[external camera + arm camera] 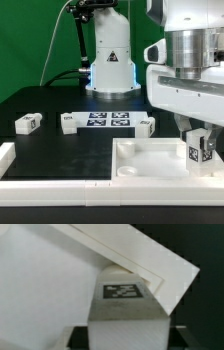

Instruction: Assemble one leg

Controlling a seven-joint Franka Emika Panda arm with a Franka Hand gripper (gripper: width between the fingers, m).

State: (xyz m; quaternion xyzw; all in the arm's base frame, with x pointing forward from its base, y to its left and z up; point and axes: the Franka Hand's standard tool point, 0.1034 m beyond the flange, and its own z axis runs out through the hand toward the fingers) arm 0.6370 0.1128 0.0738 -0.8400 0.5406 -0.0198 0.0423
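A gripper (199, 139) clamps a chunky white leg (198, 148) with a black-and-white square tag, upright over the white tray's (150, 160) corner, near the bench's front right corner.

Exterior view sat low and near, facing the far robot base (110, 60); wrist view looked closely down onto the shared tray (150, 160) corner.
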